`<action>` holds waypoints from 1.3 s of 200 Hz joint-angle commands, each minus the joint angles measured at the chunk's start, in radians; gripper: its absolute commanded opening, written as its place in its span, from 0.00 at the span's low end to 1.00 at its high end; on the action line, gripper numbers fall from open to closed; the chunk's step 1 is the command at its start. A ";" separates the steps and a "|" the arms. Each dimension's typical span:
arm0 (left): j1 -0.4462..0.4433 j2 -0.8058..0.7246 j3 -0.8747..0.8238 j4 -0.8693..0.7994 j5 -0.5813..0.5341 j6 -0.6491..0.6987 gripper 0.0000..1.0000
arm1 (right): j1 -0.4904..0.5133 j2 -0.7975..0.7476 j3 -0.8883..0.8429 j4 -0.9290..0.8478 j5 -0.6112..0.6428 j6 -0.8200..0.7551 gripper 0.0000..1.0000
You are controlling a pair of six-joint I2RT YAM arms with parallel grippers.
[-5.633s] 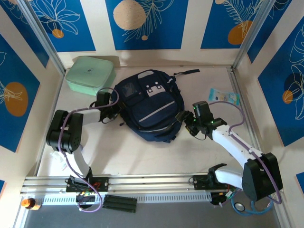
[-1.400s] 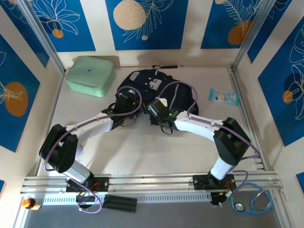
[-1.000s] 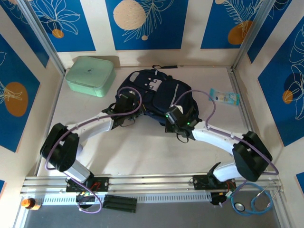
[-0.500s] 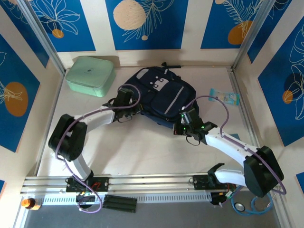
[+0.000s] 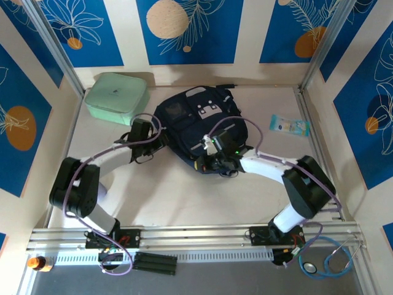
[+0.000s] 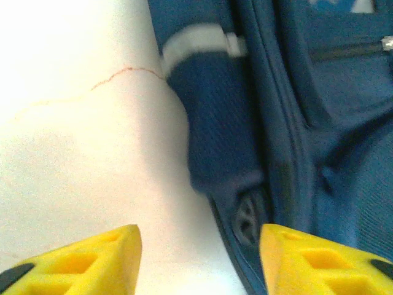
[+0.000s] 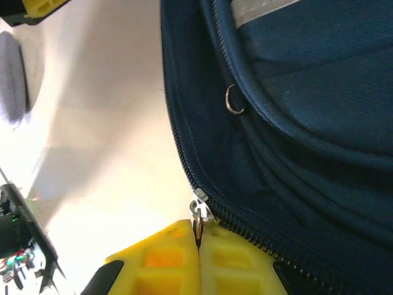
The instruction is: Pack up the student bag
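The student bag [image 5: 202,120], navy blue with a grey stripe and white patches, lies in the middle of the table. My right gripper [image 5: 201,163] sits at its near edge. In the right wrist view the yellow jaws of the right gripper [image 7: 199,246] are shut on a metal zipper pull [image 7: 199,216] on the student bag [image 7: 295,123]. My left gripper [image 5: 158,140] is beside the bag's left side. In the left wrist view the left gripper [image 6: 199,261] stands open, holding nothing, with the student bag [image 6: 319,123] and its side pocket just ahead.
A mint-green case [image 5: 116,97] sits at the back left by the wall. A small light-blue packet [image 5: 288,125] lies right of the bag. A stethoscope [image 5: 325,261] and an orange bottle [image 5: 38,263] lie below the rail. Walls close in three sides.
The left gripper has opened, let go of the bag and drawn back left. The right gripper has slid left along the bag's near edge, now shut on the zipper pull.
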 commanded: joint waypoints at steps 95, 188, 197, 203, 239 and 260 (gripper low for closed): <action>-0.023 -0.010 -0.245 0.422 0.223 -0.368 0.67 | 0.133 0.179 0.220 0.038 -0.066 -0.010 0.00; -0.038 0.056 -0.184 0.364 0.183 -0.342 0.48 | 0.139 0.187 0.225 0.001 -0.024 -0.001 0.00; -0.038 0.063 -0.180 0.362 0.181 -0.342 0.45 | 0.139 0.184 0.224 -0.010 -0.017 0.000 0.00; -0.038 0.071 -0.177 0.362 0.181 -0.343 0.41 | 0.139 0.183 0.223 -0.017 -0.012 0.002 0.00; -0.038 0.089 -0.175 0.374 0.167 -0.350 0.19 | 0.140 0.192 0.262 -0.152 0.055 0.023 0.00; -0.039 0.093 -0.160 0.341 0.153 -0.336 0.07 | 0.141 0.189 0.280 -0.251 0.128 0.042 0.00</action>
